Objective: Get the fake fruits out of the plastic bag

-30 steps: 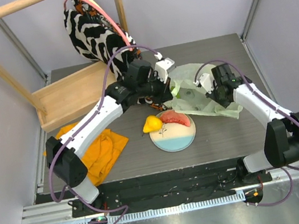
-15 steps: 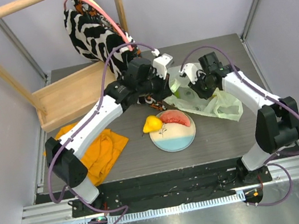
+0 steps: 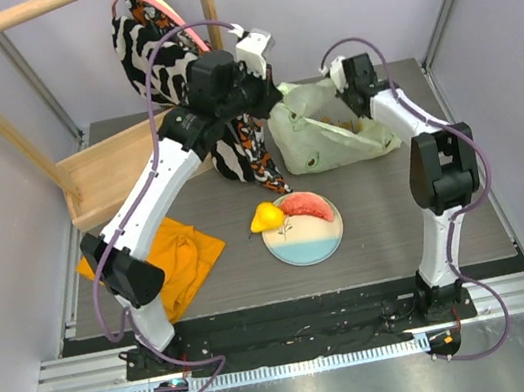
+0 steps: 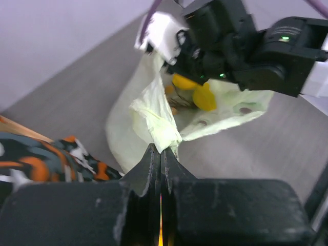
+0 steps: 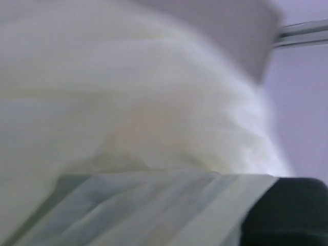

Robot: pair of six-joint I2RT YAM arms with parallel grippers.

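The pale-green plastic bag point(image 3: 324, 132) hangs from my left gripper at the back of the table. My left gripper point(image 3: 271, 103) is shut on its left handle, which the left wrist view shows as a twisted strip point(image 4: 159, 120) between closed jaws point(image 4: 161, 149). My right gripper point(image 3: 349, 99) is part open in the bag's mouth. Yellow fake fruits point(image 4: 197, 95) lie inside the open bag. In the right wrist view blurred bag film point(image 5: 154, 102) fills the frame. A yellow pear point(image 3: 266, 217) lies beside the plate point(image 3: 306, 244). A red watermelon slice point(image 3: 307, 206) lies on it.
The zebra-patterned cloth bag point(image 3: 154, 42) hangs from a wooden frame point(image 3: 8, 19) at the back left, and its patterned end point(image 3: 250, 157) droops beside the plastic bag. A wooden tray point(image 3: 125, 164) sits at left. An orange cloth point(image 3: 179, 256) lies near the left arm's base.
Both grippers have moved toward the back, and the left one has risen, pulling up the plastic bag's mouth. The pear, slice and plate have not moved.
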